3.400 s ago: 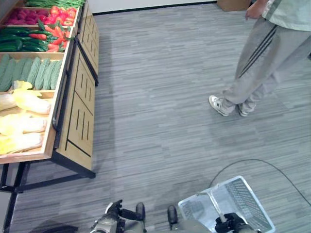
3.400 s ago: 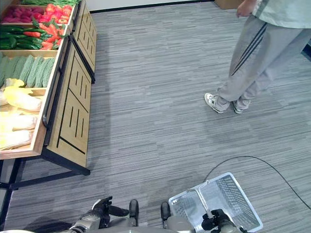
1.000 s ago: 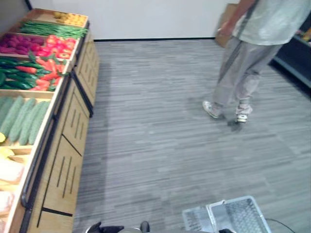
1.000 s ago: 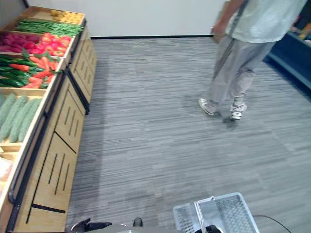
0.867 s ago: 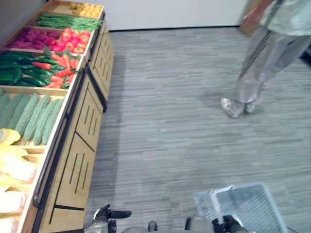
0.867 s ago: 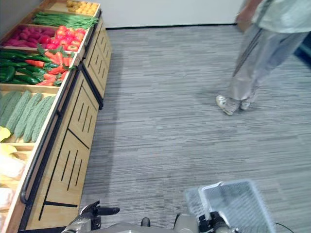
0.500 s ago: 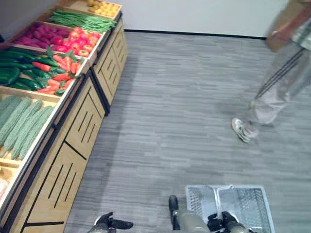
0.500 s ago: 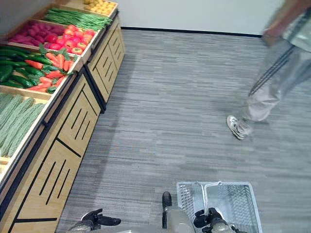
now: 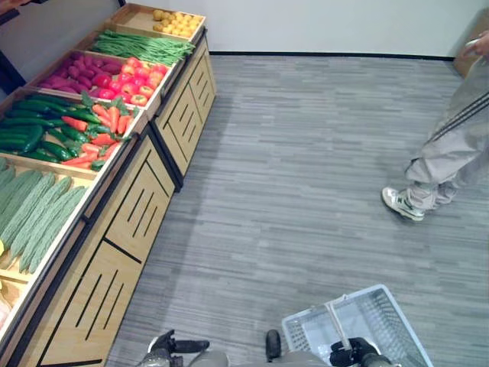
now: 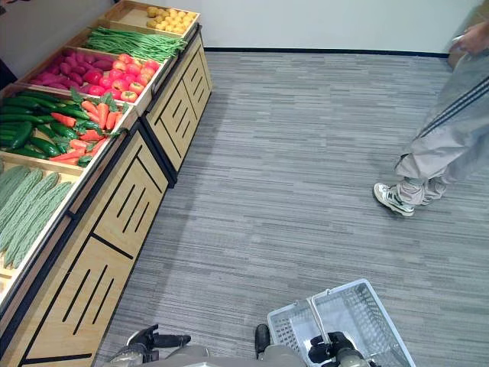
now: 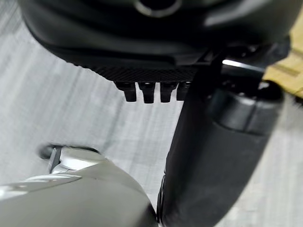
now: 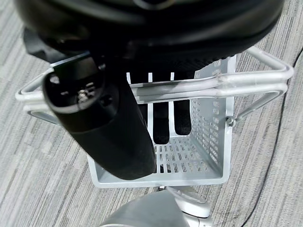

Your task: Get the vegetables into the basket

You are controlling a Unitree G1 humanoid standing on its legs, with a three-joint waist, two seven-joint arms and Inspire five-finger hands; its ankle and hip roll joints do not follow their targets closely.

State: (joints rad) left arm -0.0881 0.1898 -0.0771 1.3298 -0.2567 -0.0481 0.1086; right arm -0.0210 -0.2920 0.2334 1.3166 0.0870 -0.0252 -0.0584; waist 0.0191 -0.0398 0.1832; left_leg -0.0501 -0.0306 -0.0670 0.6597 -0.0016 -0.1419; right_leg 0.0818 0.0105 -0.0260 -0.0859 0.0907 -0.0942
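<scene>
Vegetables lie in the bins of a wooden stand (image 9: 145,206) along the left: green beans (image 9: 141,47), red tomatoes (image 9: 137,76) beside purple roots, cucumbers with carrots (image 9: 76,130), and pale green bitter gourds (image 9: 38,218). A grey plastic basket (image 9: 382,321) hangs low at the right and is empty. My right hand (image 9: 350,354) is shut on its handle (image 12: 246,78), fingers curled round it in the right wrist view. My left hand (image 9: 170,348) hangs low near the stand's front, fingers (image 11: 151,91) relaxed and holding nothing.
A bin of small yellow produce (image 9: 172,21) is at the stand's far end. A person (image 9: 447,153) in grey trousers stands on the grey floor at the right. A white wall closes the far side.
The camera has swung, so more of the stand's far bins show. The person has stepped further right. The basket stays in my right hand.
</scene>
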